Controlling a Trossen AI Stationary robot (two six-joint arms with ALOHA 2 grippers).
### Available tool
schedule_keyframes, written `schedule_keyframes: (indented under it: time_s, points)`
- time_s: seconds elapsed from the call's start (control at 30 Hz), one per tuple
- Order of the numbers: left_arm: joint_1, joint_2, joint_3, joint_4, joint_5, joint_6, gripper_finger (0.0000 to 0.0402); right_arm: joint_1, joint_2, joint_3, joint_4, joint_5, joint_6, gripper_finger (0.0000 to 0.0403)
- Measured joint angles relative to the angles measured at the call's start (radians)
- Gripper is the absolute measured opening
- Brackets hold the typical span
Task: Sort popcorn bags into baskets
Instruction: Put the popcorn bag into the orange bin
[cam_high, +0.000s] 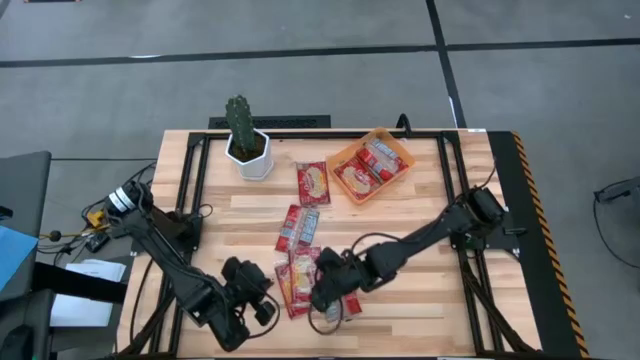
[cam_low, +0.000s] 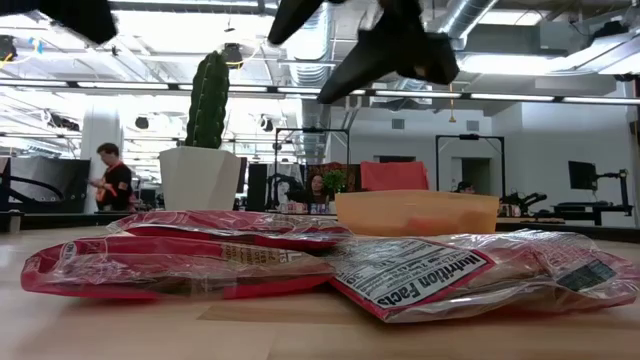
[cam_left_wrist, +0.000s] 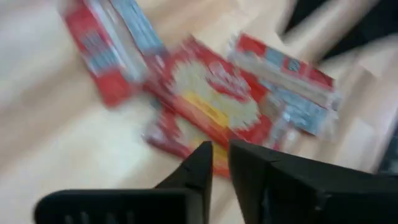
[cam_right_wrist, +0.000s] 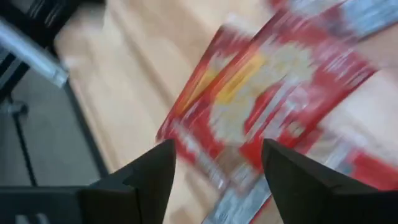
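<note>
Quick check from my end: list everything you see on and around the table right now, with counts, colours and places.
Flat red popcorn packets on the table: about six, red with cream or pale bands, strung from mid-table to the near edge.
Red packets in the tray: two.
Shallow orange tray: one, far right of centre.
Green cactus in a white pot: one, far left.
Wooden slatted table: one, light wood.
People in the room behind: at least two, distant.
Left pincer: dark, nearly shut and empty, above the near packets.
Right pincer: dark, open, above the near packets.
</note>
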Motion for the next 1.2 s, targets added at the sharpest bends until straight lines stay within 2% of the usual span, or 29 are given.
schedule_keyframes:
  time_s: [0.17,0.33,0.4,0.53,0.63,0.73,0.93,1.2]
  points:
    - [0.003,0.001,-0.181,0.346,0.011,-0.045,0.0108,-0.033,0.001,-0.044,-0.014,0.021,0.066,0.0260]
    - [0.052,0.001,-0.338,0.689,0.034,-0.001,0.0188,-0.032,0.000,-0.118,0.021,0.025,0.166,0.0256]
    - [0.077,0.001,-0.379,0.764,0.039,0.007,0.0217,-0.032,0.001,-0.159,0.064,0.035,0.206,0.0256]
    - [0.119,0.001,-0.431,0.792,0.067,-0.027,0.0254,-0.036,0.001,-0.229,0.162,0.036,0.255,0.0256]
    - [0.139,0.001,-0.452,0.804,0.067,-0.037,0.0262,-0.042,0.001,-0.265,0.233,0.037,0.259,0.0256]
    - [0.159,0.001,-0.454,0.811,0.068,-0.026,0.0260,-0.049,0.001,-0.274,0.230,0.045,0.259,0.0256]
    - [0.206,0.040,-0.454,0.887,0.120,0.032,0.0236,-0.063,0.001,-0.312,0.276,0.061,0.259,0.0256]
    - [0.212,0.128,-0.453,0.997,0.133,0.006,0.0216,-0.078,0.001,-0.345,0.322,0.065,0.247,0.0256]
